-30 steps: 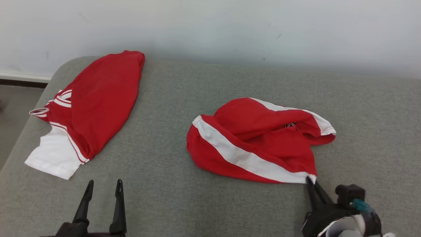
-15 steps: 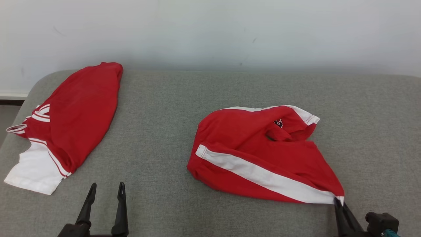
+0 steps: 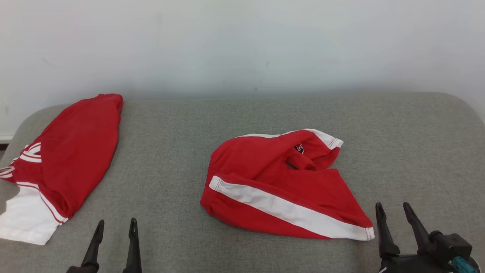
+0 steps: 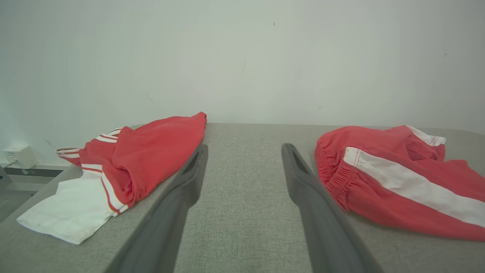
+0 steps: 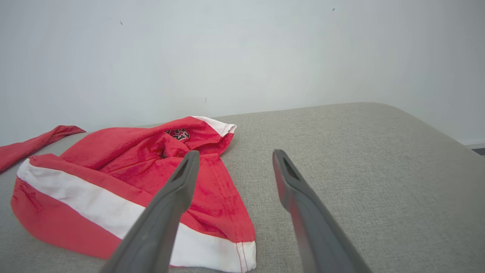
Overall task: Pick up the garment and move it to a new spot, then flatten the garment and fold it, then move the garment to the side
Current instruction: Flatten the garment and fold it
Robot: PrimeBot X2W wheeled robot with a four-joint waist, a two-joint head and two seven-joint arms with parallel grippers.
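Observation:
The garment is a pair of red shorts with a white side stripe, lying crumpled in the middle of the grey padded surface. Its white-hemmed corner points toward my right gripper, which stands open just right of that corner and holds nothing. In the right wrist view the garment lies left of and under the left finger of the right gripper. My left gripper is open at the near edge, well left of the garment. The left wrist view has the left gripper over bare padding, with the garment to its right.
A second red garment with white sleeve and trim lies along the left end of the surface, also seen as a red and white garment. A pale wall runs behind. A small white box sits by the wall at far left.
My right gripper opened and let go of the garment's hemmed corner, which now lies on the surface. The head camera has shifted. The left gripper stays open.

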